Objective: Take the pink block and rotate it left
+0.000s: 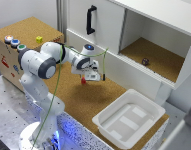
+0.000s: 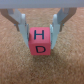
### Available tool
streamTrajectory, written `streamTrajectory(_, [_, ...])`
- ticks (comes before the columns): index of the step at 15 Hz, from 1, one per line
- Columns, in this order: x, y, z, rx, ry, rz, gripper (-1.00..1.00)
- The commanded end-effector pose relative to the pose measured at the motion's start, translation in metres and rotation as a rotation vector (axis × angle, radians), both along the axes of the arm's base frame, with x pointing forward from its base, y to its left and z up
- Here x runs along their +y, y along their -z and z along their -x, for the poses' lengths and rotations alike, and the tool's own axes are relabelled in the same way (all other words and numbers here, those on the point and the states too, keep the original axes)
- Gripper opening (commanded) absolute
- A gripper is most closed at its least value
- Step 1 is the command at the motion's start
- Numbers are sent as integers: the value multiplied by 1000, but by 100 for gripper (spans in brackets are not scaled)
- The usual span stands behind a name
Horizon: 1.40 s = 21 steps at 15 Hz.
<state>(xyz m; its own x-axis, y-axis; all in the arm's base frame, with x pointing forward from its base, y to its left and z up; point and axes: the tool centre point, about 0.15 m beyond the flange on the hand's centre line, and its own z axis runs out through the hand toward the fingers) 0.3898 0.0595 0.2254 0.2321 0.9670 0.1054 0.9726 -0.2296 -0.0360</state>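
Starting at the exterior view's left, you have a cork-topped box with three coloured buttons on its near edge and a small yellow cube sitting further back on its top. Next along, the white Panda arm rises from its base at the lower left, bends at a bulky elbow, then reaches out roughly level toward the exterior view's right, with the wrist turned so the gripper points down at the cork table surface. A green cable trails from the wrist back down along the arm. Under the fingers you can see the pink block, a small reddish spot at the fingertips, low over or on the cork; which one, the exterior view does not settle. In the wrist view the pink block sits between the two fingers, black letters H and D on its face, the gripper closed narrow with a pad against each side. Further right, a white plastic bin rests at the table's near corner. Behind it, the open white cabinet holds a small dark object on its cork shelf, and a black handle hangs on the closed door.
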Motion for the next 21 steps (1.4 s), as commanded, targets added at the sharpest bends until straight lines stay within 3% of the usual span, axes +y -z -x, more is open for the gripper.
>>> streamTrajectory(1, [21, 8, 14, -101, -356, 141, -100])
streamTrajectory(3, [25, 11, 9, -134, -376, 159, -100])
streamTrajectory(4, [26, 11, 9, -131, -382, 172, 100])
streamTrajectory(6, [24, 5, 13, -154, -394, 188, 100])
streamTrajectory(11, [26, -40, 22, -87, -162, 129, 100])
streamTrajectory(13, [30, -51, 33, -41, 22, 103, 100])
streamTrajectory(15, [37, -60, 51, 29, 236, 41, 100])
streamTrajectory(18, [52, -72, 64, 96, 543, 38, 100])
streamTrajectory(21, [75, -80, 66, 79, 875, -10, 100])
